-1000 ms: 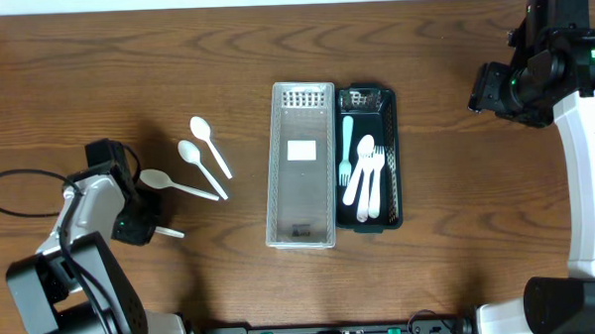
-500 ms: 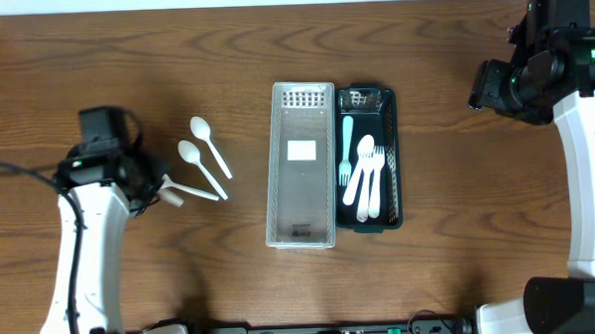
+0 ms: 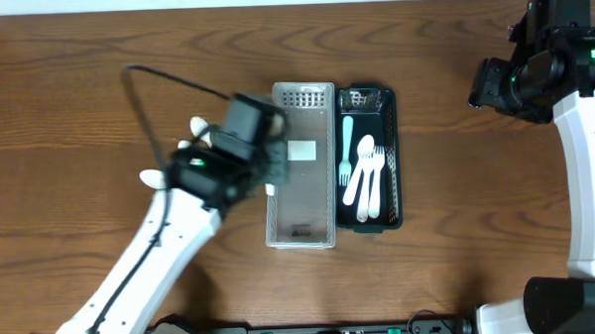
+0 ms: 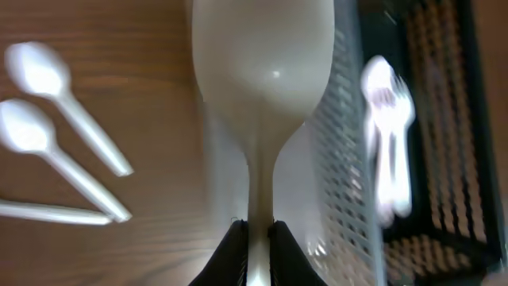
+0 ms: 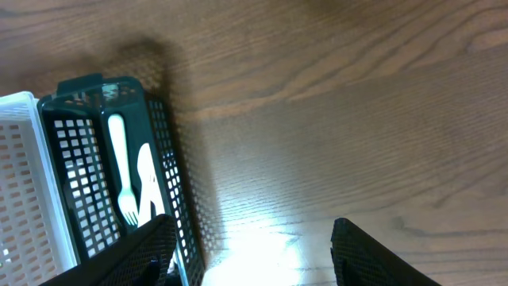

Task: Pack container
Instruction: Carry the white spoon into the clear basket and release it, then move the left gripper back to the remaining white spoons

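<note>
Overhead: the left arm is blurred, and the left pincer point(image 3: 271, 171) sits over the left wall of the white basket point(image 3: 302, 226). The dark basket point(image 3: 393, 154) touches the white basket's right side. It holds one pale blue fork point(image 3: 346, 145) and roughly three white pieces point(image 3: 367, 179), which overlap too much for a firm count. Three spoon bowls peek out left of the white basket. The right pincer point(image 3: 485, 86) is well off to the white basket's right, over bare bench point(image 3: 75, 56).

Left wrist: the left pincer point(image 4: 254, 238) is clamped on the handle of one white spoon point(image 4: 262, 56), bowl forward, above the white basket's left wall point(image 4: 343, 159). There are three loose spoons left of the basket: two whole point(image 4: 40, 71) point(image 4: 28, 131) and one showing only its handle point(image 4: 48, 210).

Right wrist: the right pincer point(image 5: 258, 262) is spread wide and holds nothing. The dark basket point(image 5: 171, 191) and blue fork point(image 5: 119, 167) are in view, with the white basket point(image 5: 24, 206) at the left edge.

Risks:
- The grip is thin and low on the handle, so the spoon may pivot or slip.
- Released here, it could hit the white basket's rim and bounce onto the bench.
- It may also land in the white basket, while the other cutlery lies in the dark one.
</note>
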Tool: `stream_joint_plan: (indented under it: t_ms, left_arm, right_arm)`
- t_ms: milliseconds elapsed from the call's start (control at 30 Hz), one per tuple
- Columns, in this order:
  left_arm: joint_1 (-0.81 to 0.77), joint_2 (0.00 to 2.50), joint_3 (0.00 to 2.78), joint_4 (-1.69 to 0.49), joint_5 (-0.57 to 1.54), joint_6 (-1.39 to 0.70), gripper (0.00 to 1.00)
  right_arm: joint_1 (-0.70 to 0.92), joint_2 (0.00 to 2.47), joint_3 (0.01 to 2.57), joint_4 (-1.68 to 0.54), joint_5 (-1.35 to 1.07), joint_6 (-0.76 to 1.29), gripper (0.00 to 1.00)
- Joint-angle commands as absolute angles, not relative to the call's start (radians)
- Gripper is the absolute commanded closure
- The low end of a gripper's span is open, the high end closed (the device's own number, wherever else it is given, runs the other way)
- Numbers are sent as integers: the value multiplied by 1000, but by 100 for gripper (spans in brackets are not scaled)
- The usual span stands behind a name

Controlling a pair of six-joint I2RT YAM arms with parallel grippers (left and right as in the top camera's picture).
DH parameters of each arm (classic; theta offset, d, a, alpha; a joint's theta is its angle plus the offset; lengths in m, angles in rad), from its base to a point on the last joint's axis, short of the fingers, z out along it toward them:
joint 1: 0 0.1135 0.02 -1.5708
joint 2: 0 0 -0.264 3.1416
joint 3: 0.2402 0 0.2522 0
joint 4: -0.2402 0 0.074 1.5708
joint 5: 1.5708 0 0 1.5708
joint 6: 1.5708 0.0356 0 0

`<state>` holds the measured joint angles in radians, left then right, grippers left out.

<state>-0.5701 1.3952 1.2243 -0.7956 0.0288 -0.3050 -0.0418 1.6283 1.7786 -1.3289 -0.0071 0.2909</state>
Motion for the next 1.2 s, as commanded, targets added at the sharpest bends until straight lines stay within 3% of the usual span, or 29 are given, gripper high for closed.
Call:
stream_joint_plan:
  t_ms: [0,200,433,467,533,733,833,933,1100,1167]
  left_arm:
    - [-643,1481,1237,-778,26,-252,91]
    - [-693,1626,1237,-737,26,-264,91]
    - [-640,1666,1237,-707,25,-263,90]
    - [-630,1666,1237,-706,25,-263,87]
    - [-608,1666,1237,-706,26,-263,64]
    - [-565,1637,1271,-728,25,-186,44]
    - [-542,1590,1329,-770,-22,-171,43]
    - [-490,1521,1384,-809,-103,-172,33]
    - [-281,1422,1396,-827,-118,-244,31]
    - [-165,1420,1395,-856,-117,-344,25]
  right_arm:
    - [-47,1636,1773,-1328,-1,276,34]
    - [-47,1636,1773,-1336,-1,276,35]
    - [-47,1636,1773,-1359,-1,275,35]
    - [-47,1636,1773,-1361,-1,275,35]
    - [-47,1636,1773,-1362,-1,275,35]
    - [-47,1636,1773,-1362,0,273,35]
    - [-47,1636,1773,-1362,0,272,35]
    - [-47,1636,1773,-1362,1,271,35]
    - [-47,1636,1773,-1362,4,260,35]
    - [-47,1636,1773,-1362,4,260,35]
